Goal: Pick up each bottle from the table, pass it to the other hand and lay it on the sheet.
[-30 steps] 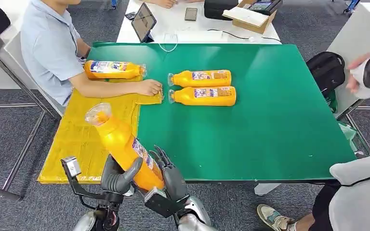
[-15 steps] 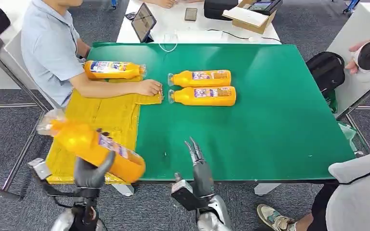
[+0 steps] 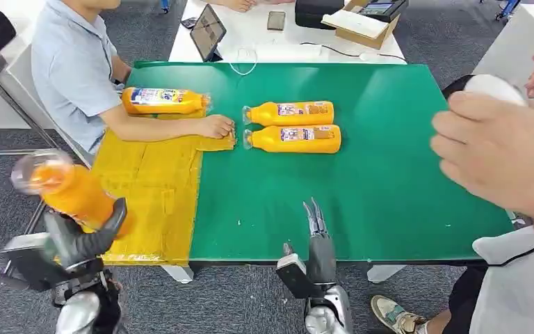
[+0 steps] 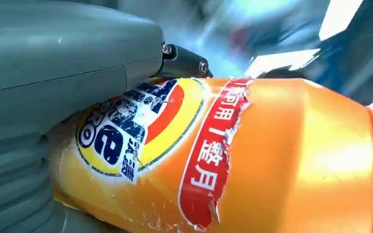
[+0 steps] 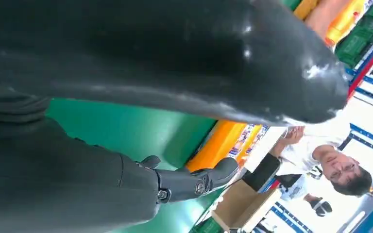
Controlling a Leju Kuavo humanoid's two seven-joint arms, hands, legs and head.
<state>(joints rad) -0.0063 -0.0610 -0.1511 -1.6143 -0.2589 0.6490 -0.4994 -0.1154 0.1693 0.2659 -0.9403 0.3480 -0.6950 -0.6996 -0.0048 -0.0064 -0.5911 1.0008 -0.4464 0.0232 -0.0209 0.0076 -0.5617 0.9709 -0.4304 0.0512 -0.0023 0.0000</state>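
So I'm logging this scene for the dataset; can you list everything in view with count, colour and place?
Bottles: four, orange. Two lie side by side mid-table, one lies at the sheet's far end, one is in the left hand, off the table's near left corner.
Sheet: one, yellow, over the table's left part.
Table: one, green top.
Tablet: one, dark, on the white table behind.
Phone: one, dark, same white table.
Cardboard box: one, brown, same table.
Backpack: one, black, right of the table.
Person: light blue shirt, seated at left, hand on the sheet.
Person's hand: close to the camera, at right.
Left hand: grips a bottle.
Right hand: empty, at the near edge.
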